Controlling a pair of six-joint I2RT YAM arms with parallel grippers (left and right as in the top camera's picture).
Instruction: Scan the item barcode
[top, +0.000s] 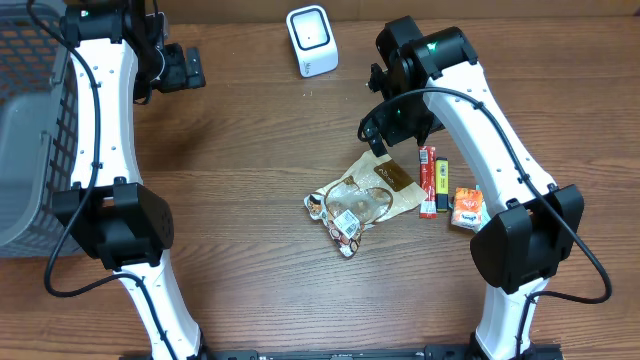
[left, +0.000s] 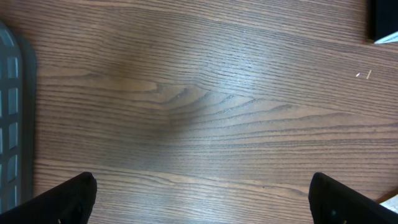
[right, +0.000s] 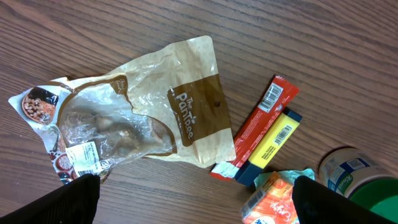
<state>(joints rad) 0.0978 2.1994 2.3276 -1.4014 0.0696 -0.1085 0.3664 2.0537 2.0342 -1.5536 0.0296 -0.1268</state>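
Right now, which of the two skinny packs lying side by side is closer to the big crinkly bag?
The red pack: it lies next to the bag, while the yellow pack sits on its far side.

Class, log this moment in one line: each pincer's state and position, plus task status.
left pincer: open, empty, over table | right pincer: open, empty, beside snack bag | scanner: no item presented

I'm driving two matching arms: the left white-shelled arm (top: 100, 95) and the right white-shelled arm (top: 495, 125) share bulky black joint housings (top: 125, 225), thin black cables (top: 578, 240) looping outside, small green indicator lights (top: 433, 45) and matte black fingertips (left: 71, 199).
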